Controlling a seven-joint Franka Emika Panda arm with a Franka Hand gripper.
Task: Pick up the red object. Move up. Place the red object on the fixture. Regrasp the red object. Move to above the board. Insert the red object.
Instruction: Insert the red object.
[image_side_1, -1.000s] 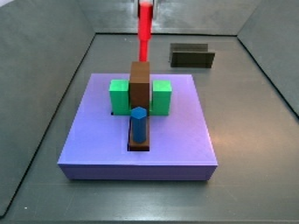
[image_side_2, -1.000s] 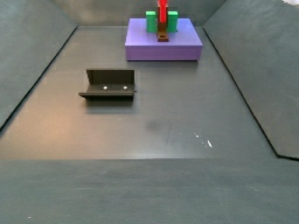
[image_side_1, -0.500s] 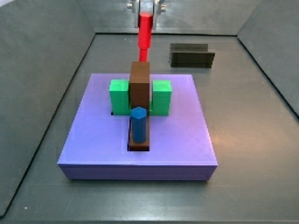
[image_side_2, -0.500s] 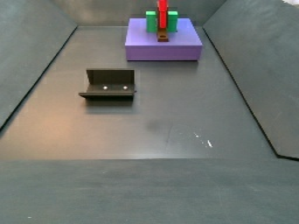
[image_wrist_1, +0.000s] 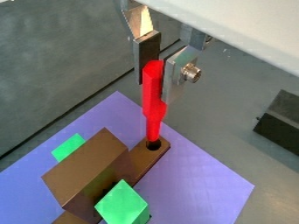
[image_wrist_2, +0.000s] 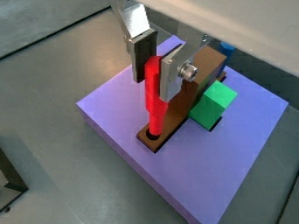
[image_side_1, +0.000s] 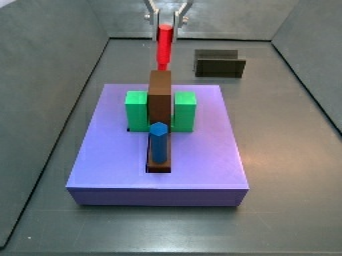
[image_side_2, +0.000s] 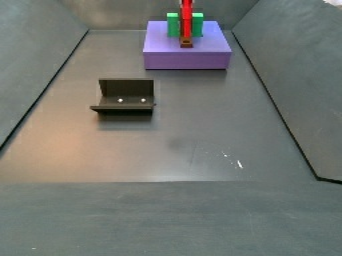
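Wrist views both show the gripper (image_wrist_1: 160, 54) pinching the red object (image_wrist_1: 153, 101) upright between its silver fingers (image_wrist_2: 139, 44), the peg's lower end hanging just above the hole at the end of the brown bar (image_wrist_2: 187, 96) on the board (image_wrist_2: 122, 122). Its tip is not yet inside. Green blocks (image_wrist_1: 121, 204) flank the bar. In a side view, the fixture (image_side_2: 124, 96) stands well apart from the board, and the gripper is cut off.
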